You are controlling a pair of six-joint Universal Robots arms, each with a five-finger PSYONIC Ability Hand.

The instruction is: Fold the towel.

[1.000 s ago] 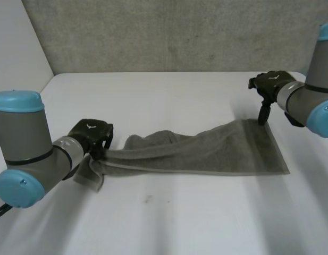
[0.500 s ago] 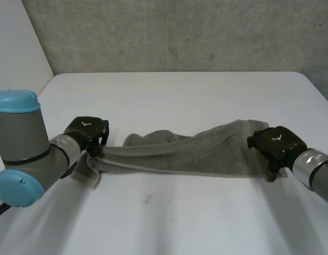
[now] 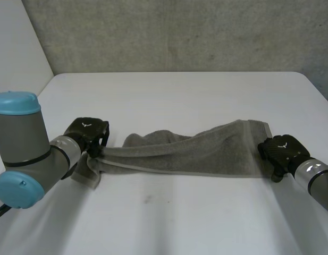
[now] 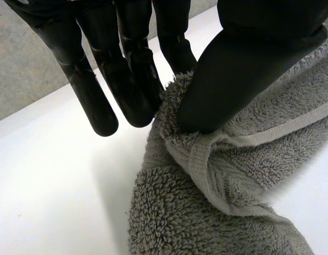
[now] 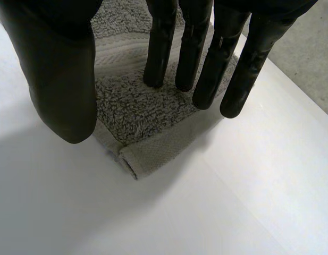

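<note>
Head view: finds towel [image 3: 195, 151] bunched across table [image 3: 179, 101], left hand [image 3: 88, 134] at 1 end, right hand [image 3: 280, 150] at the other.
Left wrist view: pinches that end, thumb against fingers [image 4: 132, 79].
Right wrist view: sits straight-fingered over rolled corner [image 5: 153, 151], holding nothing; may close short and miss.

My tally, kind by kind.
I count one towel [image 3: 195, 151] across the middle of the frame, two black hands, the left hand [image 3: 88, 133] at middle left and the right hand [image 3: 280, 150] at lower right, two arms, left arm [image 3: 25, 159] and right arm [image 3: 319, 181], and one table [image 3: 169, 95].
</note>
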